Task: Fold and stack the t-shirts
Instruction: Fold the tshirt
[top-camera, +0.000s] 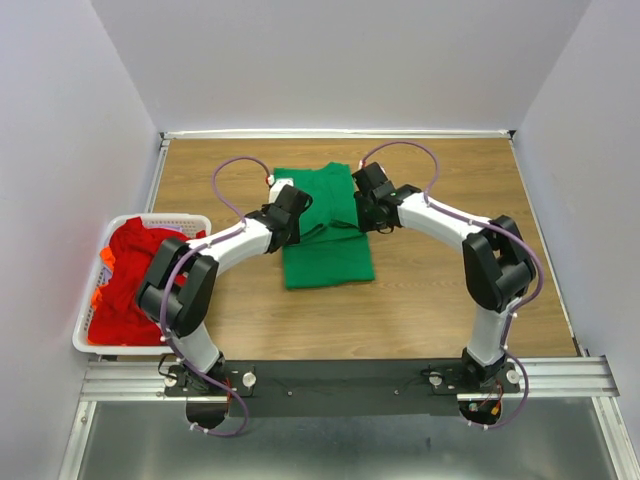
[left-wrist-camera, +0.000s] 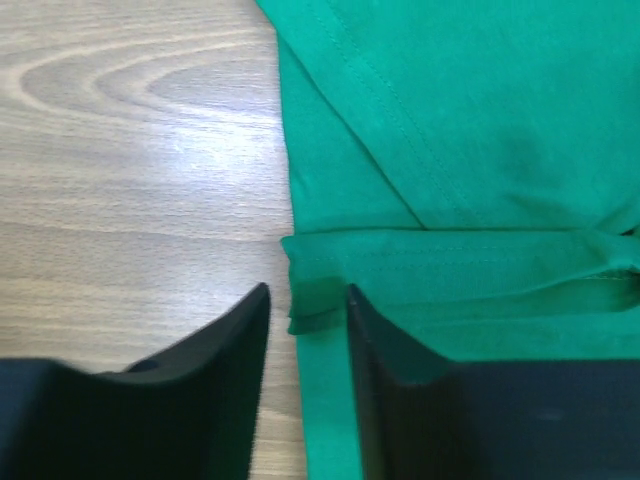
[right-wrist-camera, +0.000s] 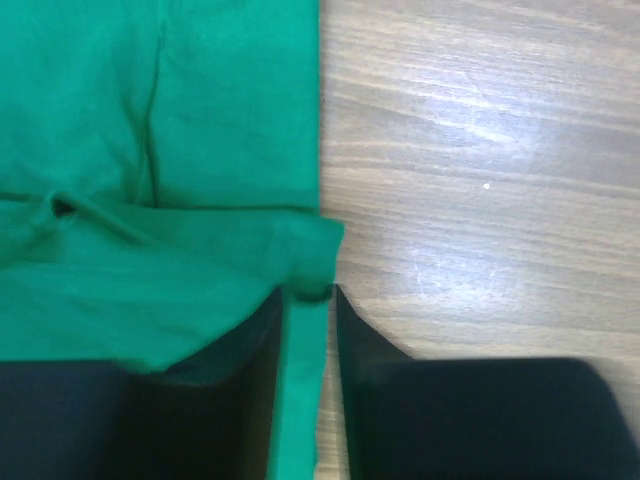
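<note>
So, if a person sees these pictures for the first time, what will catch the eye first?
The bright green t-shirt, partly folded at the middle of the wooden table, stands out most. Both arms bend in over it, and the left claw and the right claw each have a side edge of it between their fingers. At the left edge of the table, a white basket holds a heap of red t-shirts.

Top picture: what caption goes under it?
Left fingers and right fingers straddle a green t-shirt's opposite edges; red shirts fill the white basket.
</note>
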